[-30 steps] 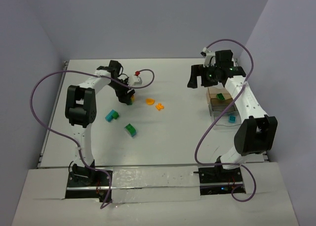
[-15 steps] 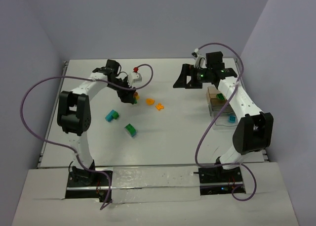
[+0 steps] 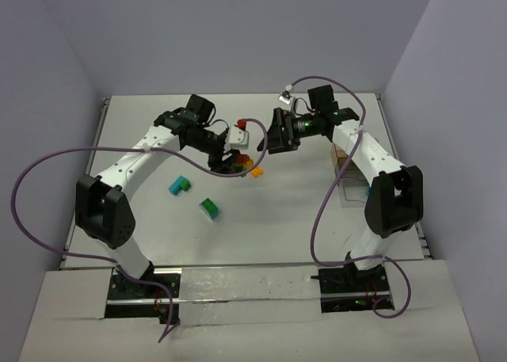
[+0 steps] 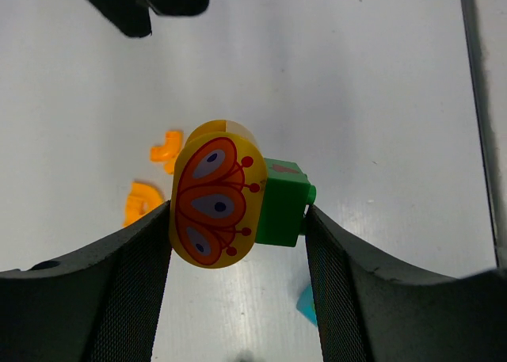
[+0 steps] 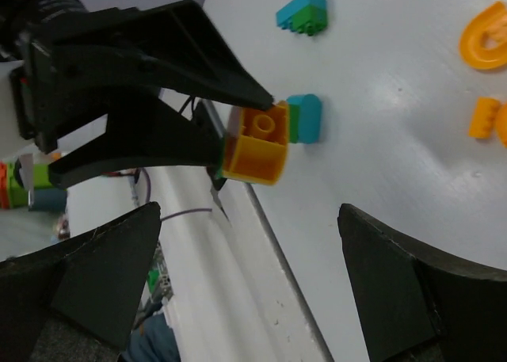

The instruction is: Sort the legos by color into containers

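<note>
My left gripper [image 3: 234, 163] is shut on a yellow-orange rounded lego with a butterfly print [image 4: 215, 203] joined to a green brick [image 4: 283, 203], held above the table's middle. My right gripper [image 3: 270, 132] is open and empty, just right of it and facing it. In the right wrist view, the held lego [image 5: 257, 144] shows between the left fingers [image 5: 135, 85]. A teal lego [image 3: 180, 185], a green-teal lego [image 3: 209, 208] and an orange lego [image 3: 255, 172] lie on the table. The tan-brown container [image 3: 340, 152] and the clear container [image 3: 355, 191] stand at the right, partly behind the right arm.
A red ball [image 3: 242, 124] tips the purple cable by the left wrist. Purple cables loop out from both arms. Two orange pieces [image 4: 166, 150] [image 4: 141, 203] lie under the left gripper. Walls close in the table at the back and sides.
My left arm has swung right toward the table's middle, carrying the lego. My right arm has swung left from over the containers and now faces the left gripper.
</note>
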You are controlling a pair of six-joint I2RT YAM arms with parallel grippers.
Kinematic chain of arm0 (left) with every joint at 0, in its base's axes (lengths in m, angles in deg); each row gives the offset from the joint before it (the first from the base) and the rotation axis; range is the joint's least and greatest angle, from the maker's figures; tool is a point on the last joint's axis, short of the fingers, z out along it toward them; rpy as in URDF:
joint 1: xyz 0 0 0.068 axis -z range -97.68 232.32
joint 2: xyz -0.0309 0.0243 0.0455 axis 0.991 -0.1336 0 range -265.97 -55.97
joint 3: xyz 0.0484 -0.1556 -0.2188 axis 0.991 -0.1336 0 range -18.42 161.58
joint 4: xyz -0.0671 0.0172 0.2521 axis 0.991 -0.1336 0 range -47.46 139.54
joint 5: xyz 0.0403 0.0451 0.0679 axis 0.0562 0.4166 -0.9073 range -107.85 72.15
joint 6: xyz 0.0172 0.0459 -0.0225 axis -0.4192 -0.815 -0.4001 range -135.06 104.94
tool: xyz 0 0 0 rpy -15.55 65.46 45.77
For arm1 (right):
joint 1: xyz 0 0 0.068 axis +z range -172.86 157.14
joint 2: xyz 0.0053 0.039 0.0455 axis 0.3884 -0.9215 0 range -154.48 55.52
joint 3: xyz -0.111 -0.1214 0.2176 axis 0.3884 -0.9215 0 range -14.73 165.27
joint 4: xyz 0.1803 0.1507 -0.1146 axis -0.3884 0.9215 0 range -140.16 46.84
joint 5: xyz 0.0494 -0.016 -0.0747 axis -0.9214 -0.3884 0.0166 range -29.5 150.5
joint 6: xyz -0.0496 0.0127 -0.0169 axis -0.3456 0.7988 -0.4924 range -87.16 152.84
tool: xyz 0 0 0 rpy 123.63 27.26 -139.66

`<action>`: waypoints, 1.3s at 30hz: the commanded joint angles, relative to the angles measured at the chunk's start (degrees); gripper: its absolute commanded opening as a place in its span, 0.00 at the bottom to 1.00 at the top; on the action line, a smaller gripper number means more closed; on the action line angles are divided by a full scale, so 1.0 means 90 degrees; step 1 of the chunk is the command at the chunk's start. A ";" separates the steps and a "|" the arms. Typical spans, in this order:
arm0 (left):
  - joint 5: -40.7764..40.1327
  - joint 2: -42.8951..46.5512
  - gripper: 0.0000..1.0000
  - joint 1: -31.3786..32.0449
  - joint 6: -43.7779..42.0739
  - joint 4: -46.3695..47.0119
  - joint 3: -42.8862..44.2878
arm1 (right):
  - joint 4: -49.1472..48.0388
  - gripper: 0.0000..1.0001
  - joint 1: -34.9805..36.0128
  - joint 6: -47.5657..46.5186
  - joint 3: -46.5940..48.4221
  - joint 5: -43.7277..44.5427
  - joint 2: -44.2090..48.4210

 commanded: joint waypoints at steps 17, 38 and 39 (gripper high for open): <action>-0.0225 0.0228 0.29 0.0621 -0.0349 -0.0221 0.0116 | -0.0435 0.98 0.0600 0.0470 -0.0355 -0.0815 -0.0429; -0.0532 0.0372 0.30 0.0871 -0.0330 -0.0009 -0.0049 | -0.0607 0.27 0.0844 0.0631 -0.0385 -0.1147 -0.0736; -0.0564 0.0372 0.35 0.0882 -0.0305 0.0018 -0.0057 | -0.0626 0.25 0.0844 0.0642 -0.0383 -0.1157 -0.0743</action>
